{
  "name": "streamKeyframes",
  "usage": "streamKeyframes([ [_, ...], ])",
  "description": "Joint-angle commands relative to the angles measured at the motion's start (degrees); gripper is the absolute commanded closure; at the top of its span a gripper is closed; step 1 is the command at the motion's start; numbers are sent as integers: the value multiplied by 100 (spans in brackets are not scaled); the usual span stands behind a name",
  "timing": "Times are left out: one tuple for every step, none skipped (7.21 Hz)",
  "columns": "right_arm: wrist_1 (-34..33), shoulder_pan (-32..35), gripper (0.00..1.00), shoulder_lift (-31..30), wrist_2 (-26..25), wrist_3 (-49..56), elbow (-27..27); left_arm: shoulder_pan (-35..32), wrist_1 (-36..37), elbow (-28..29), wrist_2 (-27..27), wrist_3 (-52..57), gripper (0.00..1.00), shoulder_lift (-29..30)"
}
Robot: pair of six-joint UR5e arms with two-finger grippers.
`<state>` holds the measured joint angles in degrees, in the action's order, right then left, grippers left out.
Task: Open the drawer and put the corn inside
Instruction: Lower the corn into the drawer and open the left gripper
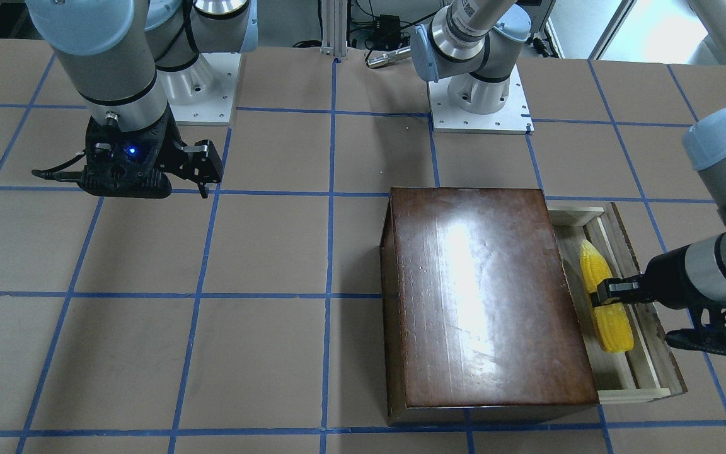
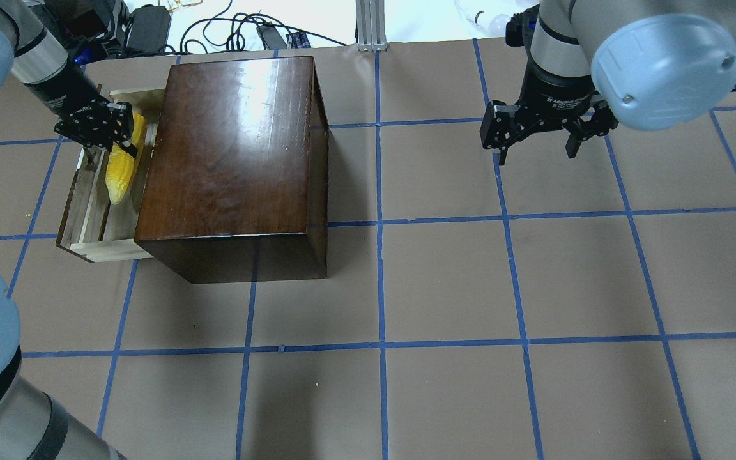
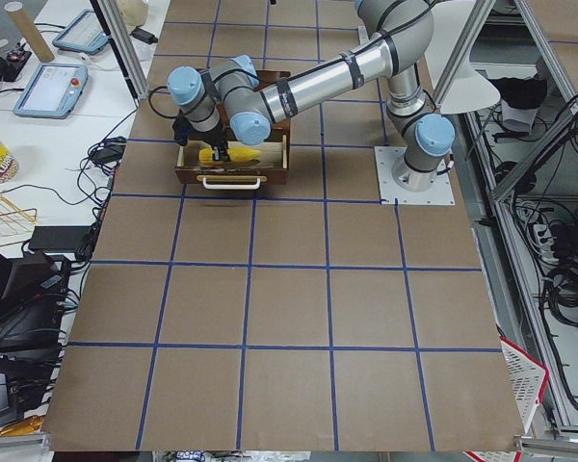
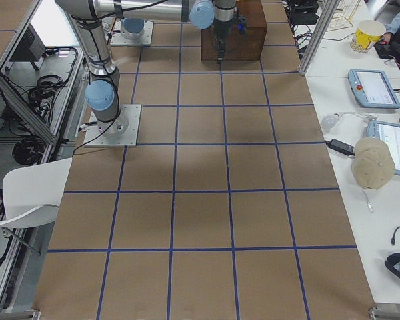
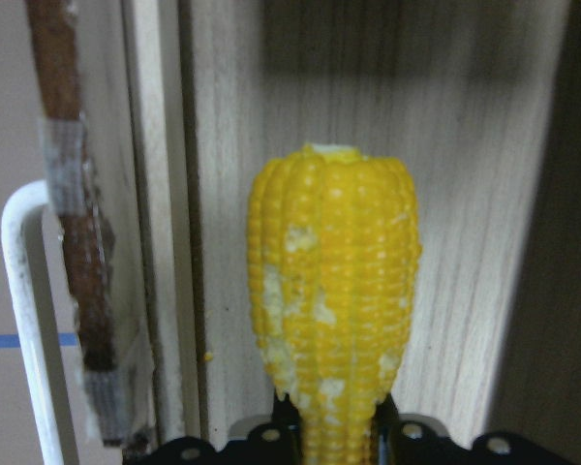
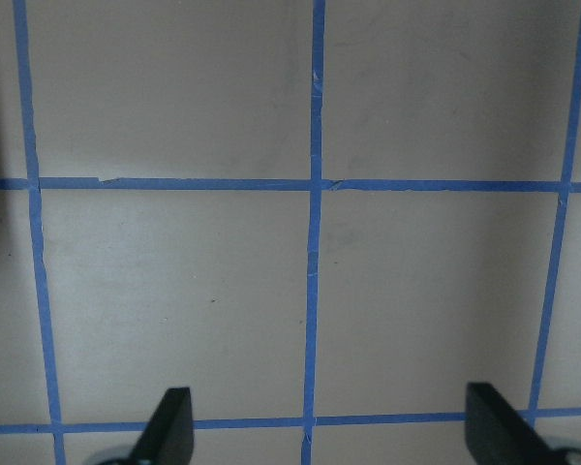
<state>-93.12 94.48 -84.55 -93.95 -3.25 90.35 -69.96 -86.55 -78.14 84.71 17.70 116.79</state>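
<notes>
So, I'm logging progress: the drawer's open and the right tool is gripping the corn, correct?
Not quite. The left tool is gripping the corn, as the overhead view shows. The right tool hangs open and empty over the table. The drawer is indeed open.

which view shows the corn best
The left wrist view: the corn fills the frame, kernels sharp. Front-facing and overhead views show it smaller in the drawer, partly covered by the left gripper. Exterior left shows a yellow speck; exterior right hides it.
</notes>
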Motion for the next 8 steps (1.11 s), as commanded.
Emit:
streamKeyframes([
  [-4,0,0,0,0,0,0,0,112,0,-146,-12,46,98],
  [-4,0,0,0,0,0,0,0,139,9,-374,-81,15,107],
  [-4,0,0,0,0,0,0,0,147,9,-367,-73,0,90],
  [-4,0,0,0,0,0,0,0,148,9,-332,-65,0,55],
  [5,0,0,0,0,0,0,-9,121,9,-315,-64,0,-33],
  [-4,0,0,0,0,0,0,17,60,61,-288,-47,0,-103],
  [-4,0,0,0,0,0,0,-35,51,88,-105,-82,0,-217],
  [-4,0,0,0,0,0,0,-53,-167,193,-86,-99,0,-331],
])
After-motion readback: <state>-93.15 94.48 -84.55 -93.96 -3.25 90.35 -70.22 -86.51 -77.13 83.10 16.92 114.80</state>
